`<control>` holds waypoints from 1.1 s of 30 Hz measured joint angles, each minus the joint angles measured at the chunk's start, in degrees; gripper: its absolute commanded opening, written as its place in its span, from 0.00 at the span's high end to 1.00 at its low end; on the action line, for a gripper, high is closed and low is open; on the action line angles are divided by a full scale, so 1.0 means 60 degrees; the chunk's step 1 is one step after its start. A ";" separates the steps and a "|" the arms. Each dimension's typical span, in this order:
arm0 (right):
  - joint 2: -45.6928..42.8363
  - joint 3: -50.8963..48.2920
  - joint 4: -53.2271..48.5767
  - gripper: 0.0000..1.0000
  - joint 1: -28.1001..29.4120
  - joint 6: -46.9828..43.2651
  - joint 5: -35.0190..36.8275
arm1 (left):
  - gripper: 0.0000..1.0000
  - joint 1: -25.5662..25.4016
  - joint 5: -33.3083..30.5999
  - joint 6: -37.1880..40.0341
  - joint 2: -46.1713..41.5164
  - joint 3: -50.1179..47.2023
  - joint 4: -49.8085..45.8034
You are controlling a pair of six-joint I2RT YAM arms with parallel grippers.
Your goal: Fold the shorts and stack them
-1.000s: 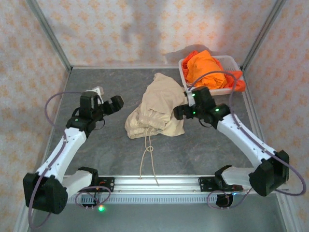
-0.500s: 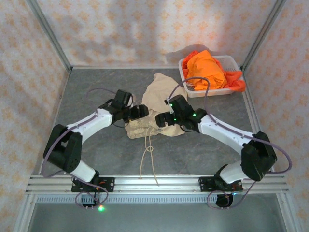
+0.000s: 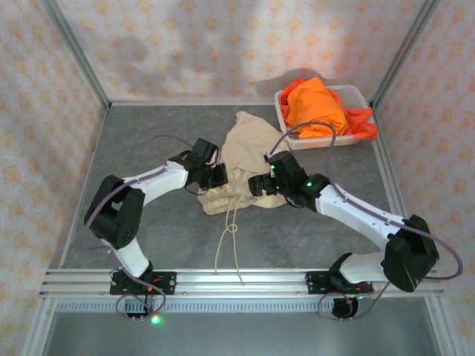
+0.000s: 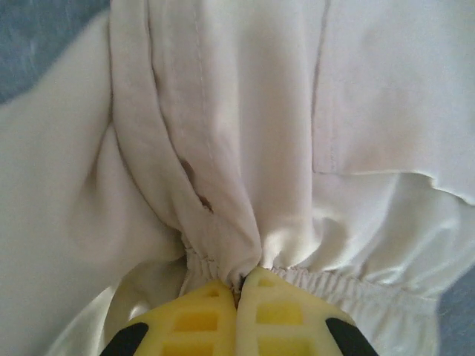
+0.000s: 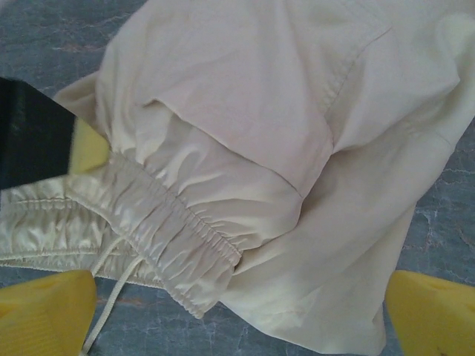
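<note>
As left gripper (image 4: pixel 239 282) clamps shorts (image 4: pixel 245 126), waistband (image 5: pixel 182 222) bunched

Brightly, evenly lit from above and sharp overhead, with soft grey shadows and a warm patch on the wall (image 3: pixel 223 44). Pale and soft-focused on the shorts (image 4: pixel 245 148) at the left wrist, blurred at the left claw (image 4: pixel 239 285). Crisper at the right wrist, glossy along the waistband (image 5: pixel 171 222).
</note>
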 measured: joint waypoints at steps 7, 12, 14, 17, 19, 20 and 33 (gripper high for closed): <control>0.0306 0.0448 -0.0036 0.00 -0.0047 -0.0084 -0.0175 | 1.00 0.2065 -0.0943 0.0623 -0.2517 0.1898 -0.1446; 0.0277 0.0969 -0.0033 0.01 -0.0047 -0.0204 -0.0288 | 1.00 0.2943 -0.2346 0.1450 -0.3413 0.4714 -0.3140; 0.0164 0.0984 -0.0051 0.01 -0.0047 -0.0229 -0.0295 | 1.00 0.2783 -0.2608 0.1617 -0.3595 0.5690 -0.3581; -0.0186 0.0980 -0.0127 0.01 -0.0055 -0.0229 -0.0317 | 1.00 0.2218 -0.3195 0.1796 -0.3778 0.6601 -0.3993; -0.0546 0.0976 -0.0255 0.01 -0.0113 -0.0233 -0.0321 | 1.00 0.1486 -0.3665 0.1872 -0.3708 0.7031 -0.4207; -0.0703 0.0973 -0.0306 0.01 -0.0175 -0.0229 -0.0321 | 1.00 0.1133 -0.3858 0.1872 -0.3617 0.7144 -0.4255; -0.2743 -0.0025 -0.1657 0.01 -0.1741 -0.0142 -0.0273 | 0.25 -0.1574 -0.2896 0.0958 0.1825 0.8284 -0.3432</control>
